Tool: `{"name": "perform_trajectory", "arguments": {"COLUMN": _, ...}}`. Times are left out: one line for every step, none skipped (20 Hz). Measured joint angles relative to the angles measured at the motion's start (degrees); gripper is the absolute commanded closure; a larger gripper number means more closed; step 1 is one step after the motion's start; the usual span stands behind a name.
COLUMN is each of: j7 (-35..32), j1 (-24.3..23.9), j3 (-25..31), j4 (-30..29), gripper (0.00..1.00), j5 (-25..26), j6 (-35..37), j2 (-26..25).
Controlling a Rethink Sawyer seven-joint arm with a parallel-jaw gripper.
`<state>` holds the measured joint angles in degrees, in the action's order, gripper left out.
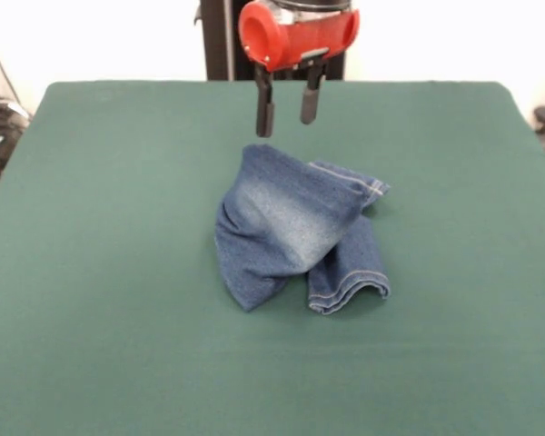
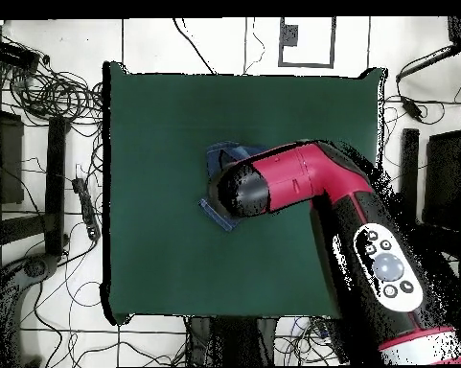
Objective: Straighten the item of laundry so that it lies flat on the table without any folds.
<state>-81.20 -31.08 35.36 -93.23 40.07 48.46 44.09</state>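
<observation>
- I see the small pair of blue denim jeans [image 1: 295,232] bunched in a rumpled heap near the middle of the wide, dark green cloth-covered surface [image 1: 118,345], a little toward its 12 o'clock side in the front view.
- One leg is doubled over the other: a hemmed cuff with tan stitching [image 1: 350,291] pokes out at about 5 o'clock of the heap, and a second stitched edge [image 1: 368,186] sits at about 2 o'clock.
- My black two-fingered end effector [image 1: 288,113], under the red wrist housing [image 1: 295,34], hangs just above the heap's 12 o'clock edge, fingers parted with a clear gap and nothing held.
- From overhead the red and black arm [image 2: 368,230] covers most of the denim.
- I judge the flattening barely begun; this is the approach to a grasp.
- Next I'd lower onto a loose edge, pinch it and draw it outward to unfold the top layer.
</observation>
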Motion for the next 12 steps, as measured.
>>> {"name": "perform_trajectory", "arguments": {"j7": 0.00, "j1": 0.01, "j3": 0.02, "j4": 0.80, "gripper": 0.00, "j5": 0.36, "j6": 0.00, "j2": -0.80}}
{"name": "perform_trajectory", "arguments": {"j7": 0.00, "j1": 0.01, "j3": 0.01, "j4": 1.01, "gripper": 0.00, "j5": 0.52, "j6": 0.00, "j2": -1.04}}
{"name": "perform_trajectory", "arguments": {"j7": 0.00, "j1": 0.01, "j3": 0.01, "j4": 1.13, "gripper": 0.00, "j5": 0.64, "j6": 0.00, "j2": -1.18}}
{"name": "perform_trajectory", "arguments": {"j7": 0.00, "j1": 0.00, "j3": 0.00, "j4": 1.45, "gripper": 0.00, "j5": 0.97, "j6": 0.00, "j2": -1.54}}
{"name": "perform_trajectory", "arguments": {"j7": 0.00, "j1": 0.01, "j3": 0.01, "j4": 1.72, "gripper": 0.00, "j5": 1.28, "j6": 0.00, "j2": -1.90}}
{"name": "perform_trajectory", "arguments": {"j7": 0.00, "j1": 0.00, "j3": 0.00, "j4": 2.19, "gripper": 0.00, "j5": 2.02, "j6": 0.00, "j2": -2.71}}
{"name": "perform_trajectory", "arguments": {"j7": 0.00, "j1": -0.01, "j3": 0.00, "j4": 2.28, "gripper": 0.00, "j5": 2.20, "j6": -0.01, "j2": -2.92}}
{"name": "perform_trajectory", "arguments": {"j7": 0.00, "j1": -0.02, "j3": 0.01, "j4": 2.36, "gripper": 0.00, "j5": 2.39, "j6": -0.01, "j2": -3.12}}
{"name": "perform_trajectory", "arguments": {"j7": 0.00, "j1": -0.05, "j3": 0.01, "j4": 2.46, "gripper": 0.00, "j5": 2.70, "j6": -0.01, "j2": -3.46}}
{"name": "perform_trajectory", "arguments": {"j7": 0.00, "j1": -0.08, "j3": 0.00, "j4": 2.51, "gripper": 0.00, "j5": 3.02, "j6": -0.01, "j2": -3.74}}
{"name": "perform_trajectory", "arguments": {"j7": 0.00, "j1": -0.09, "j3": 0.00, "j4": 2.53, "gripper": 0.00, "j5": 3.31, "j6": -0.01, "j2": -3.91}}
{"name": "perform_trajectory", "arguments": {"j7": 0.00, "j1": -0.09, "j3": 0.01, "j4": 2.56, "gripper": 0.00, "j5": 3.70, "j6": -0.01, "j2": -4.10}}
